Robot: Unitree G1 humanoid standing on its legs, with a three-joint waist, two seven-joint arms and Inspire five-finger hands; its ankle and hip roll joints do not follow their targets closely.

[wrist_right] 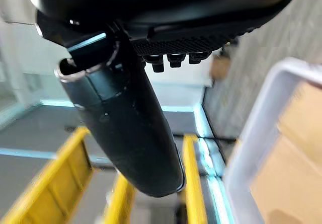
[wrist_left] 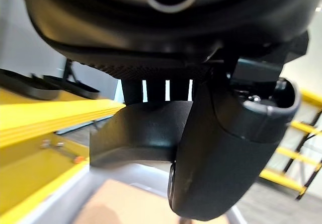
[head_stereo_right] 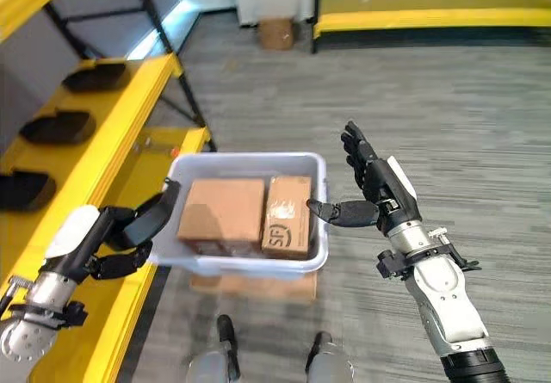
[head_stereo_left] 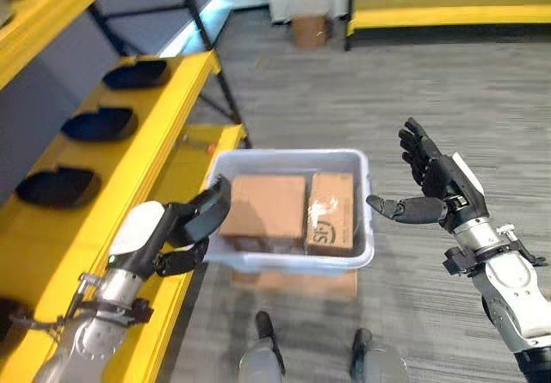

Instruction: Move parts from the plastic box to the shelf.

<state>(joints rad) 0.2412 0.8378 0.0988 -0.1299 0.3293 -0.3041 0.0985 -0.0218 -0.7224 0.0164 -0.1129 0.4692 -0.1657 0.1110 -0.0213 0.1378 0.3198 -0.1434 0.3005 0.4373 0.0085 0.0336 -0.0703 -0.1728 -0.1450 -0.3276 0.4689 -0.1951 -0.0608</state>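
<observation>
A translucent white plastic box (head_stereo_left: 293, 257) stands on the floor in front of me. It holds two brown cardboard packages (head_stereo_left: 263, 206) (head_stereo_left: 331, 213). My left hand (head_stereo_left: 169, 228) hovers at the box's left rim, shut on a black curved part (head_stereo_left: 210, 210). The left wrist view has that part (wrist_left: 135, 134) pinched between the thumb and the fingers. Several similar black parts (head_stereo_left: 58, 186) (head_stereo_left: 100, 125) (head_stereo_left: 136, 74) lie in a row on the yellow shelf (head_stereo_left: 175, 112) to my left. My right hand (head_stereo_left: 435, 187) is open in the air, just right of the box, with its thumb toward the rim.
The plastic box rests on a flat piece of cardboard (head_stereo_left: 297, 285) on grey carpet. A lower yellow shelf board (head_stereo_left: 194, 155) runs beside the box's left side. Another yellow rack (head_stereo_left: 448, 9) and a small brown box (head_stereo_left: 310, 30) stand far back.
</observation>
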